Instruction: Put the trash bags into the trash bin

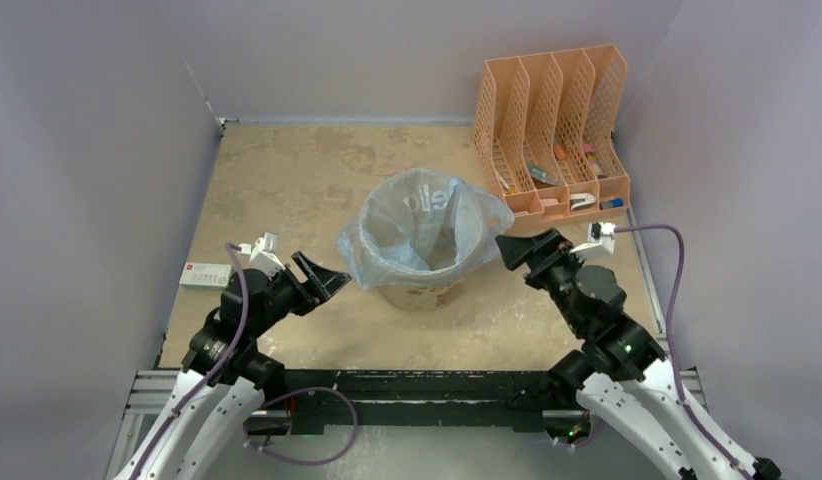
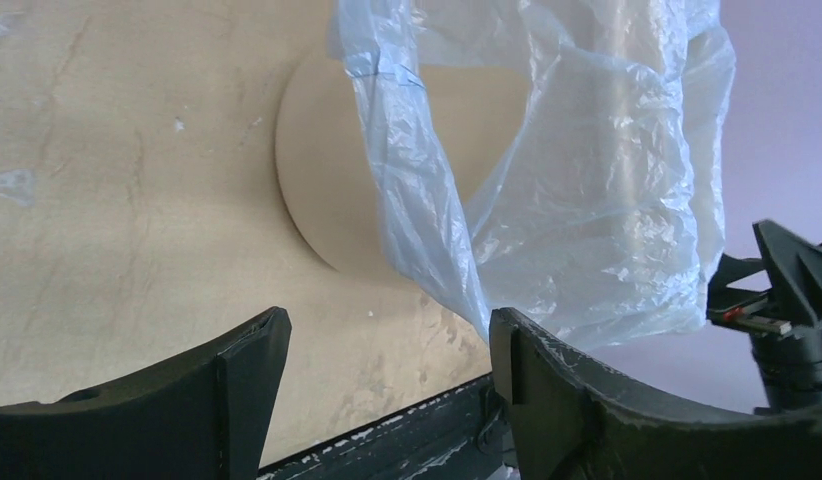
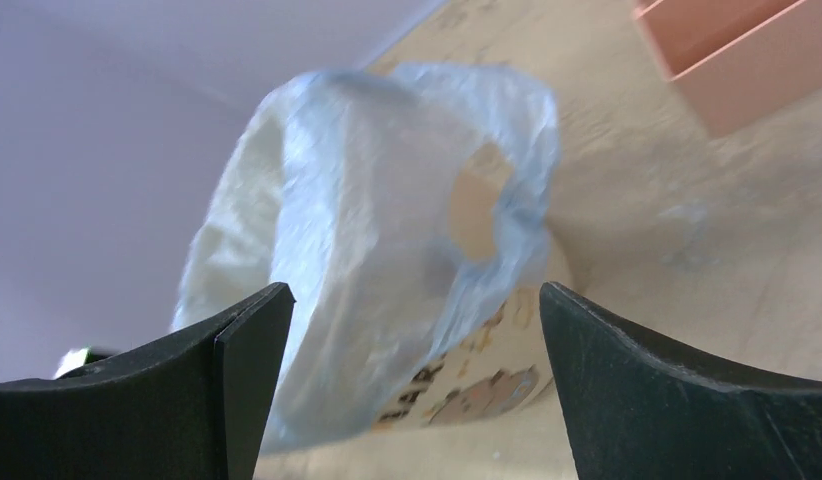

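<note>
- Pale lilac walls close in a tan, marbled table (image 1: pixel 287 180), with both arms reaching in from its near edge.
- Left gripper (image 1: pixel 325 275): the jaws stand apart with nothing clamped between them. In the left wrist view the bag's crinkled edge comes down just beside one fingertip (image 2: pixel 507 335); whether they touch I cannot tell.
- Right gripper (image 1: pixel 517 248): the jaws are spread wide and hold nothing. It sits just off the bag's right side.
- The trash bag (image 1: pixel 427 225), thin pale blue with white lettering, sits inside the trash bin (image 1: pixel 422 292). Its mouth gapes open, its upper part puffs above the rim, and loose plastic drapes over the left side.
- The bin stands upright near the table's middle, between the two grippers, with brown prints showing low on its side.
- Farther out, an orange mesh organizer (image 1: pixel 552 130) stands at the far right corner, with small items in its slots.
- A small white card (image 1: pixel 205 275) lies at the left edge.
</note>
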`<action>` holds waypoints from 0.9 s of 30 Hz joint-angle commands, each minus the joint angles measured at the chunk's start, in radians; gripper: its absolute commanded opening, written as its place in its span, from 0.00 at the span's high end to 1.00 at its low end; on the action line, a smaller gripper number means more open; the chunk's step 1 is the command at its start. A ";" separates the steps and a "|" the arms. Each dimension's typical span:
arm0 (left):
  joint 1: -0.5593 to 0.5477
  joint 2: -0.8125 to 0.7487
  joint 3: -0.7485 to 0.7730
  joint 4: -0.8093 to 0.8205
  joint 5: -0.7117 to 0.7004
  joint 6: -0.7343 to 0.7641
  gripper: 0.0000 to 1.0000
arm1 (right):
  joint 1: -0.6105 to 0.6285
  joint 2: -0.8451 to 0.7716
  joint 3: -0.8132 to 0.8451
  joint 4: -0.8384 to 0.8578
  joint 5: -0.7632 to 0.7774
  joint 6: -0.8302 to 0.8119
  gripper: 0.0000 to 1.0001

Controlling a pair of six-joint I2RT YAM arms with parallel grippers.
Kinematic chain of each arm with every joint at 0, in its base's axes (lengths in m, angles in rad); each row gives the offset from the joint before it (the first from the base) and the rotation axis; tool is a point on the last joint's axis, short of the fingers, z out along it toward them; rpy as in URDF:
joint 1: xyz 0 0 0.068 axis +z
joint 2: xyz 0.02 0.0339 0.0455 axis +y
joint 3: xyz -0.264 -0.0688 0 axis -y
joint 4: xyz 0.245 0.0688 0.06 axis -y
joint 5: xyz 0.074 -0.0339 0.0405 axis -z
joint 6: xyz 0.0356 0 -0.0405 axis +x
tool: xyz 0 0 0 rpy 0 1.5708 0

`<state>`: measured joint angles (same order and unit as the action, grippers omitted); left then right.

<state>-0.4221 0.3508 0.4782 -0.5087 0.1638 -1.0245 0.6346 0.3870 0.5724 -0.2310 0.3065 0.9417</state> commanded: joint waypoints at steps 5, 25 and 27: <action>-0.004 0.092 0.137 -0.096 -0.088 0.123 0.22 | -0.047 0.344 0.177 0.054 0.119 -0.106 0.03; -0.003 0.254 0.243 -0.105 -0.138 0.213 0.05 | -0.392 0.630 0.143 0.275 -0.477 -0.315 0.01; -0.001 0.265 0.258 -0.103 -0.138 0.210 0.04 | -0.399 0.634 0.147 0.275 -0.476 -0.326 0.01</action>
<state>-0.4221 0.6029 0.6655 -0.6605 0.0380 -0.8433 0.2493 1.0241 0.6674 -0.0017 -0.1513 0.6750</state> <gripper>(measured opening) 0.947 0.984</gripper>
